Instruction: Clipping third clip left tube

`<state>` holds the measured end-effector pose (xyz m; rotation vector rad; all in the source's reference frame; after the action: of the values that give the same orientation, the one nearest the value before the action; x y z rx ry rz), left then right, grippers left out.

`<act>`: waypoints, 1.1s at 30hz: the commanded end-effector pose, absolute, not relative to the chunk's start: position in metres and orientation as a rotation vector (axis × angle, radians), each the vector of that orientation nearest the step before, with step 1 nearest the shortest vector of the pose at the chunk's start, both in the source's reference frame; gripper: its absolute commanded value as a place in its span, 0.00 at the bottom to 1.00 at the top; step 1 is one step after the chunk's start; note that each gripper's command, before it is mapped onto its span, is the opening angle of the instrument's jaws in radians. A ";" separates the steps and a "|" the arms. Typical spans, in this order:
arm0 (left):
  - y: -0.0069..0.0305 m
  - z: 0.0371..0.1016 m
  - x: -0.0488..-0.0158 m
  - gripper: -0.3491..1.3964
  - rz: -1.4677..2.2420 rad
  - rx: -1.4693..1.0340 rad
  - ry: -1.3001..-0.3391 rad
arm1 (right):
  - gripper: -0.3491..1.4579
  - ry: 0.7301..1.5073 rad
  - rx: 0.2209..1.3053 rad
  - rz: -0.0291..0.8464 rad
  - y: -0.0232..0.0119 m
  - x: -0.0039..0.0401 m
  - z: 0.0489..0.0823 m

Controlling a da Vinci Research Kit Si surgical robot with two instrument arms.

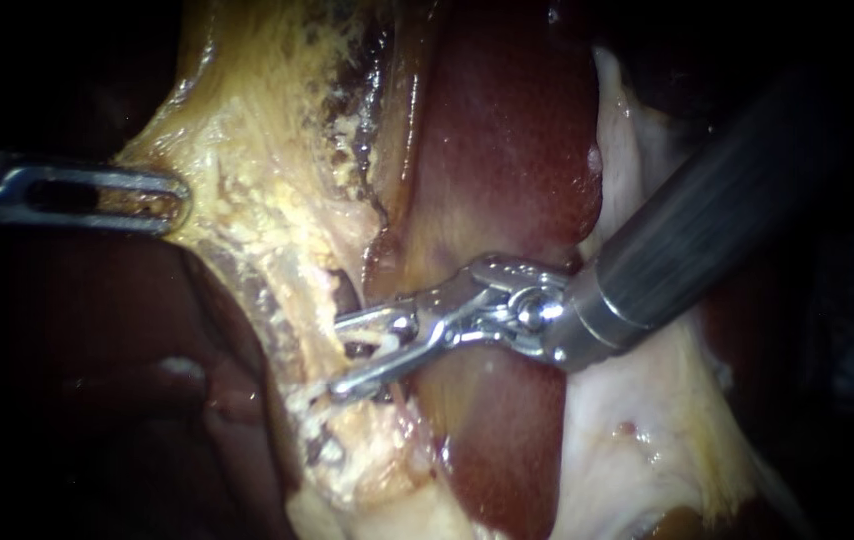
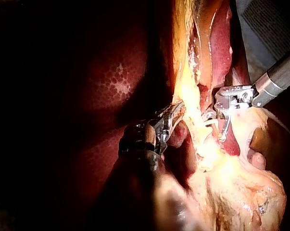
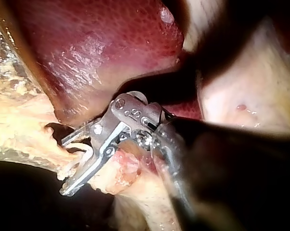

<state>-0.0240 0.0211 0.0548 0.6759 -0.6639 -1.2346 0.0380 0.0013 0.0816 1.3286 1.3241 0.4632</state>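
- The right instrument [image 1: 337,357], a slender silver tool on a dark grey shaft, comes in from the upper right and reaches across the smooth red-brown liver lobe [image 1: 507,150].
- Its jaws stand moderately apart. They carry the small white clip [image 1: 384,345], which sits deep between them with a leg against each jaw.
- In the right wrist view [image 3: 64,167] the clip [image 3: 88,153] is a thin, pale, bent strip, still spread and not pinched flat.
- The thin pinkish tube [image 1: 399,398] runs along the edge of the liver lobe and passes through the gap between those jaws. It is partly hidden by frayed tissue and the metal.
- I cannot tell from the endoscope view which tube this is, left or right.
- The left instrument [image 1: 172,197], a silver tool with a slotted jaw, enters from the left, well apart from the clip.
- Its jaws are closed on the edge of the crumbly yellow fatty tissue [image 1: 257,150], which stretches taut toward it.
- The left wrist view shows the same grip [image 2: 176,109].
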 end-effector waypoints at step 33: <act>0.0209 0.0541 -0.0241 0.00 -1.239 0.674 -0.662 | 0.52 1.337 1.052 0.580 0.0060 0.0379 0.0820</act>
<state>-0.0241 0.0209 0.0541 0.6723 -0.6616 -1.2406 0.0380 0.0061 0.0816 1.0518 1.3462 0.5851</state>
